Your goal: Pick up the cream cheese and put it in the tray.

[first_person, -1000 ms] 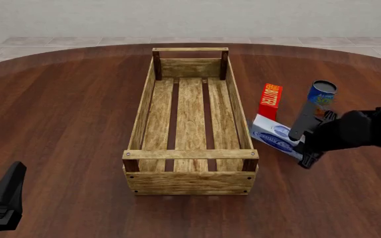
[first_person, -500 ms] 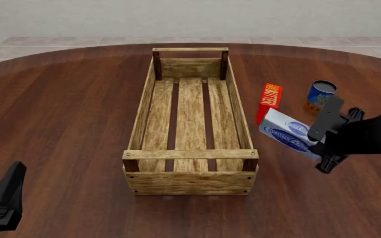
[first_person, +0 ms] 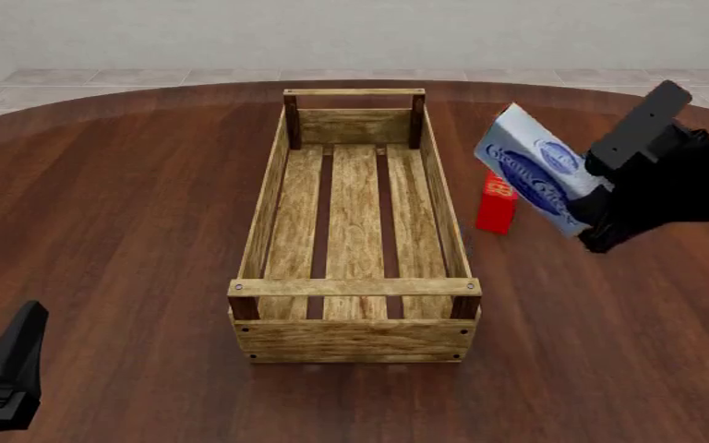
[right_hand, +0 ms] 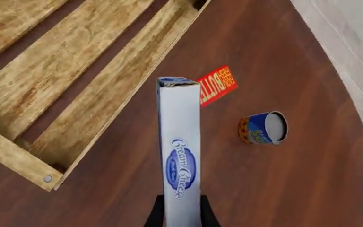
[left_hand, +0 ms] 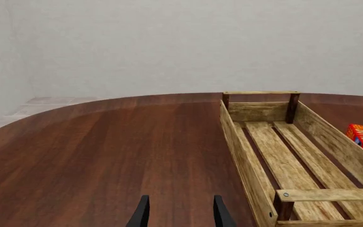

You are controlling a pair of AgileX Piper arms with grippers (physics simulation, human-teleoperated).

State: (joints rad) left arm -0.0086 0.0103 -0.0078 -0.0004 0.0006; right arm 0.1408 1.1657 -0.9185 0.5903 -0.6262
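- Carrying the cheese (first_person: 537,172) across: the right gripper (first_person: 591,189) pinches its end, holding the box tilted in the air beside the tray's (first_person: 434,189) right wall, above the red box (first_person: 495,205).
- Clear that wall before lowering; release low over the slats.
- Left gripper (left_hand: 180,213) rests near the table's (first_person: 121,203) near-left edge, fingers spread on nothing.

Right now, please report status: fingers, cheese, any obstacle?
Right gripper shut on cream cheese, lifted, beside tray. Left gripper open, idle. Red box under cheese; path to tray clear.
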